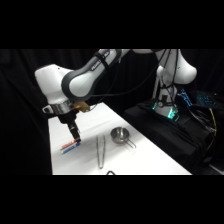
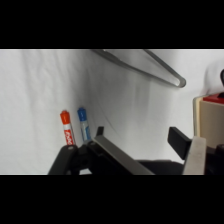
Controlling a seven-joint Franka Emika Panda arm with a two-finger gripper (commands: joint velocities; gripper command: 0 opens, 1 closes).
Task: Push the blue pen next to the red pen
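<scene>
1. The jaws (image 2: 142, 145) stand apart and hold nothing, low over the desk (image 2: 40, 90).
2. The blue pen (image 2: 83, 125) lies just beside one finger, with the red pen (image 2: 67, 129) on its far side, parallel and almost touching.
3. The push looks done or nearly so; from the side view a thin gap may remain, hard to judge.
4. The metal tongs (image 2: 150, 67) lie well beyond the jaws, and a small steel cup (image 1: 119, 134) stands apart.

Gripper linkage is hiding the lower ends of the red pen (image 2: 66, 129) and blue pen (image 2: 83, 124); tongs (image 2: 150, 67) are running off the top edge.
</scene>
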